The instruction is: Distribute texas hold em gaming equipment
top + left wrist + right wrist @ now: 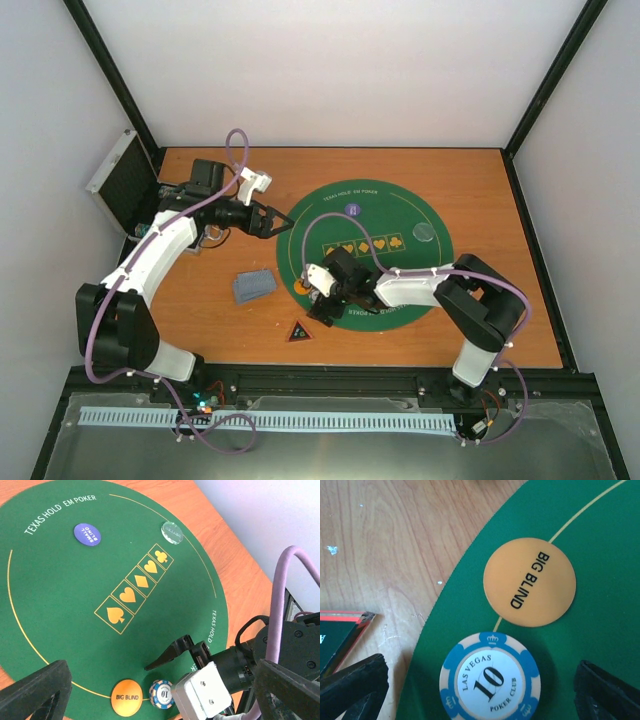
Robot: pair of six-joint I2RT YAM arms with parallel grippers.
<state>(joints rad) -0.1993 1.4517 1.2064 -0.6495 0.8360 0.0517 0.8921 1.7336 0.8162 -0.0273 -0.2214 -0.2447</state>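
Found the blue-and-white round plastic chip [490,677] flat between the right gripper's [480,682] wide-spread black fingers [355,685] — touching neither. Noted the left gripper [282,221] gaping empty, well apart.

Three chips [126,697], one clear disc [172,532], one triangle [299,331], one card pile [254,286]

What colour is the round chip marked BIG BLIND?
The round chip is orange; see the right wrist view.
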